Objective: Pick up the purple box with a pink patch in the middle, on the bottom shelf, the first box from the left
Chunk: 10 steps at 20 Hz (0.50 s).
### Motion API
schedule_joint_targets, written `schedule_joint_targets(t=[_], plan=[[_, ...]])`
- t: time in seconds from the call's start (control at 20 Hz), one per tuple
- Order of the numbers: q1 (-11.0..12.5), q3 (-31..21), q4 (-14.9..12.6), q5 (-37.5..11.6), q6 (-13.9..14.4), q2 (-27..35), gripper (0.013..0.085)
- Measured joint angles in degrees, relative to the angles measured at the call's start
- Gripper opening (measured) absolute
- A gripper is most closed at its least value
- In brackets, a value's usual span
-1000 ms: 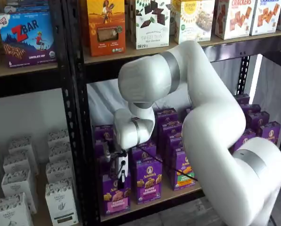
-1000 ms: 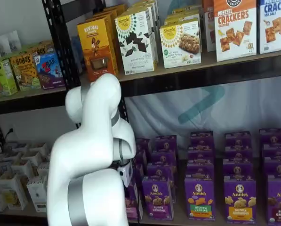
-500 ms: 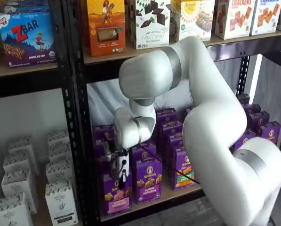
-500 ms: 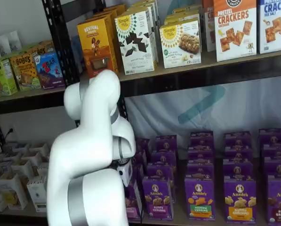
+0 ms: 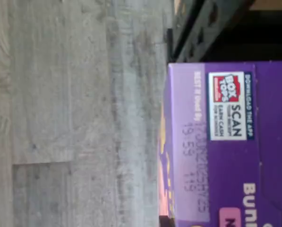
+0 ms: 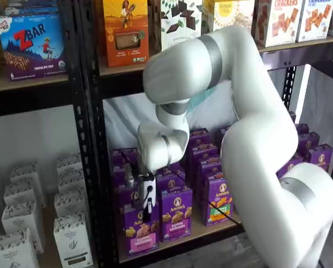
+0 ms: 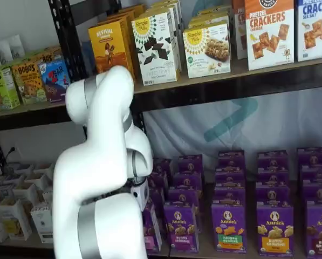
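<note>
- White cartons (image 6: 21,212) stood in rows in the left-hand bay, beyond the black post (image 6: 88,139).
- The purple box (image 6: 140,229) stood upright at the front left of the bottom shelf (image 6: 180,241), its pink band low on the front; in the other shelf view only a sliver of it (image 7: 151,229) showed past the arm.
- The hand (image 6: 145,207) hung right over the top of that box, its dark fingers (image 6: 147,199) pointing down in front of the box's upper part. Seen side-on, I could not tell how far apart they were, nor whether they gripped the box.
- The wrist view showed the box's purple top (image 5: 230,142) close up, turned on its side, with a Box Tops label and a printed date, grey floor (image 5: 74,113) beside it.
- Just right of it stood a second purple carton (image 6: 175,215), then one with an orange patch (image 6: 217,201), with more purple cartons in rows behind.
- The white arm (image 6: 250,128) arched from lower right up over these rows.
- On the shelf above stood an orange carton (image 6: 125,30) and cracker boxes (image 6: 278,19).
</note>
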State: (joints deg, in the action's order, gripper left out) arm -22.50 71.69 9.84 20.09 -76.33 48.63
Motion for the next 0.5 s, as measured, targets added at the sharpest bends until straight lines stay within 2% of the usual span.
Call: schedule_joint_targets(t=[0.15, 0.35, 0.5], plan=[[-0.2, -3.5, 1.5, 1.3, -1.1, -3.9, 0.033], [-0.5, -7.7, 2.1, 3.9, -1.2, -9.0, 0.033], [-1.0, -11.9, 2.4, 3.3, -1.1, -13.4, 0.033]])
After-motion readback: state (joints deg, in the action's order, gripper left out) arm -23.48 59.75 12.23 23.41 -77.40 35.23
